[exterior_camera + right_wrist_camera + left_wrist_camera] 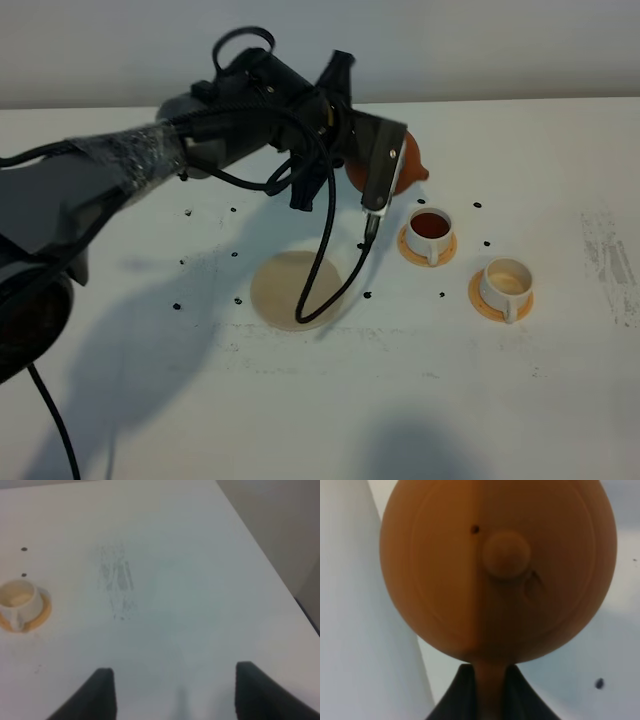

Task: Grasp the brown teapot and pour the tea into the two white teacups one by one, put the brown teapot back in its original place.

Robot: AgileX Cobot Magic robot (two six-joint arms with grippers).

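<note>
Behind left teacup (431, 246), teapot (412, 165) aloft; other teacup (497, 296) right of it; coaster (280, 290) left, nearer front.

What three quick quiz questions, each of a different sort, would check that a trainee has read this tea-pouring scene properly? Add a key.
1. True or false: the brown teapot stands on the cream coaster.
2. Which teacup holds the dark tea? A) the cup nearer the teapot B) the farther cup C) both
3. Fill in: the left gripper is shut on the teapot's ____, while the right gripper is open and holds nothing.

Key
1. False: it is held in the air, off the cream coaster.
2. A; the farther cup looks empty.
3. handle
</note>
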